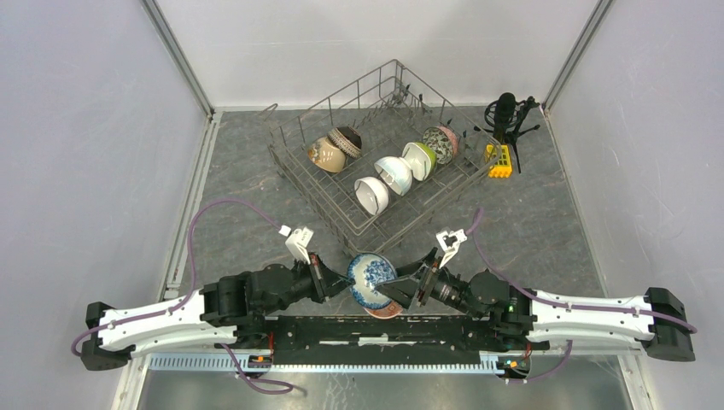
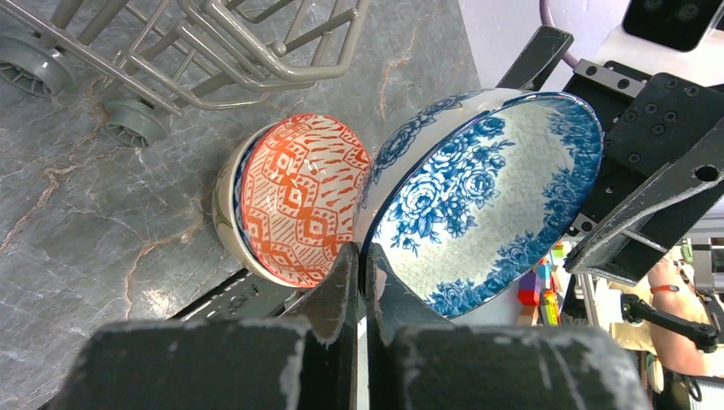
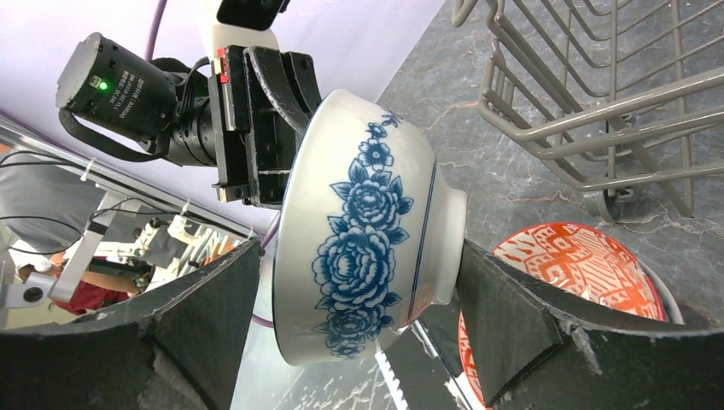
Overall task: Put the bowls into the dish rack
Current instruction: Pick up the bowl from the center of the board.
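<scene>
A blue-and-white flowered bowl [image 1: 370,280] hangs on its side above the near table edge, between both grippers. My left gripper [image 1: 340,282] is shut on its rim; in the left wrist view the fingers [image 2: 341,282] pinch the rim of the bowl [image 2: 487,196]. My right gripper [image 1: 403,287] is open with its fingers either side of the bowl [image 3: 359,231], one finger against the foot and the other just clear of the rim. An orange-patterned bowl [image 1: 386,310] lies on the table beneath. The grey wire dish rack [image 1: 318,198] holds several bowls.
The rack's bowls are tan [image 1: 326,155], dark brown [image 1: 346,140], two white [image 1: 371,195], green [image 1: 420,159] and speckled [image 1: 441,142]. A black microphone on a tripod [image 1: 505,115] and a yellow block [image 1: 499,162] stand right of the rack. Walls close in on three sides.
</scene>
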